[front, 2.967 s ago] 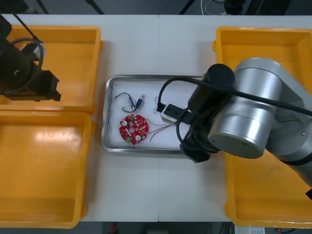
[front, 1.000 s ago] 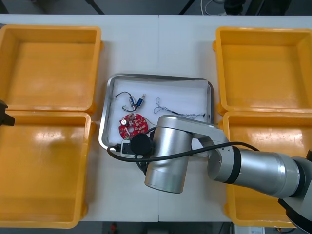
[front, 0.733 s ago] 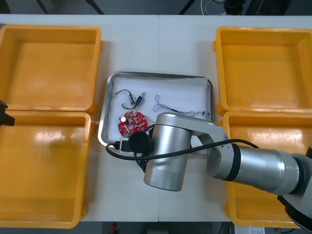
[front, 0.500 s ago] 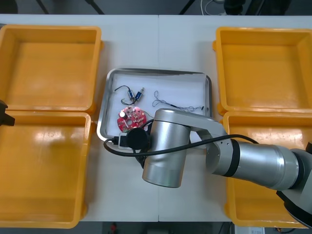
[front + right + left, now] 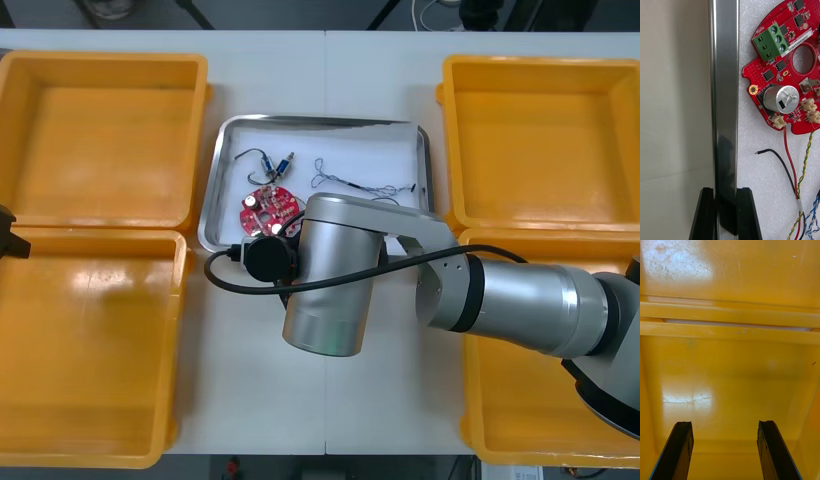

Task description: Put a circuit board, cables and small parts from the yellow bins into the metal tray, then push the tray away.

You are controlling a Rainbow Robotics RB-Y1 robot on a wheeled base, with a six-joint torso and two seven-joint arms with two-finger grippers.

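Front view: the metal tray (image 5: 320,120), white inside, sits between the far yellow bins (image 5: 197,140). A round red circuit board (image 5: 262,208) lies at its near left, with thin cables (image 5: 352,184) farther in. The right arm (image 5: 500,310) reaches from the right across the table, its wrist covering the tray's near rim. Right wrist view reveals what that hides: the right gripper (image 5: 726,215) pinches the tray's steel rim between its fingers, with the board's green connector (image 5: 771,41) and wires (image 5: 790,165) just beside. The left gripper (image 5: 724,450) hangs over a left bin (image 5: 730,363), fingers apart.
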